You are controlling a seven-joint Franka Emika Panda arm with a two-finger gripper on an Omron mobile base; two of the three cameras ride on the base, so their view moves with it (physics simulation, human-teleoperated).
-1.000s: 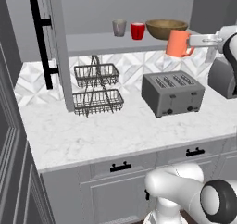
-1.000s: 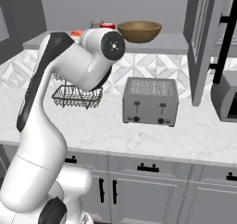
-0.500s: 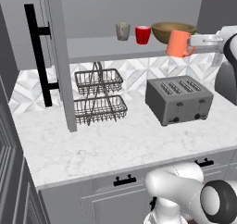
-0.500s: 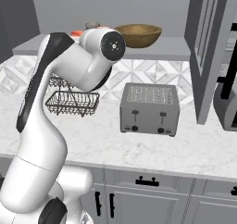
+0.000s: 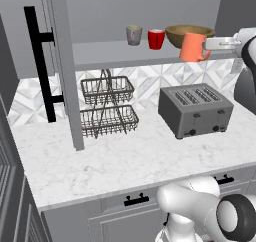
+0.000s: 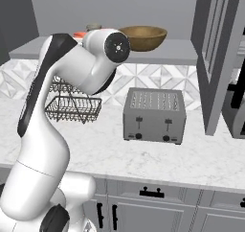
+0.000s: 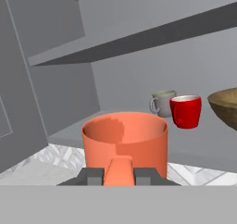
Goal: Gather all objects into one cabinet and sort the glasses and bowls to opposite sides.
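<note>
Clamped on either side of the handle of a round orange handled mug (image 7: 125,142), the two dark finger tips (image 7: 91,176) of the gripper (image 7: 119,177) stand nearly closed, holding the mug upright with its open mouth up.

- Orange mug: in the left base view (image 5: 193,47) it hangs in the air at the front edge of the shelf, handle turned toward the gripper (image 5: 207,45), in front of the bowl.
- Wide, shallow brown wooden bowl (image 5: 189,34): on the flat grey cabinet shelf (image 5: 100,53), toward its right; in the hand view (image 7: 225,106) it sits at the right edge, cut off by the frame; in the right base view (image 6: 143,37) it stands behind the arm.
- Red tumbler-like cup (image 5: 156,38): on the shelf, just left of the bowl; upright, pale rim showing in the hand view (image 7: 186,110).
- Grey handled mug with a pale inside (image 5: 133,35): on the shelf, just left of the red cup and a little behind it (image 7: 162,102).
- Tall grey cabinet door (image 5: 62,66) with a long black bar handle (image 5: 40,71): standing open at the shelf's left end.
- Two-tier black wire basket rack (image 5: 107,106): on the white marble counter (image 5: 125,161), under the shelf.
- Grey four-slot toaster (image 5: 196,110): on the counter, right of the rack, below the held mug.
</note>
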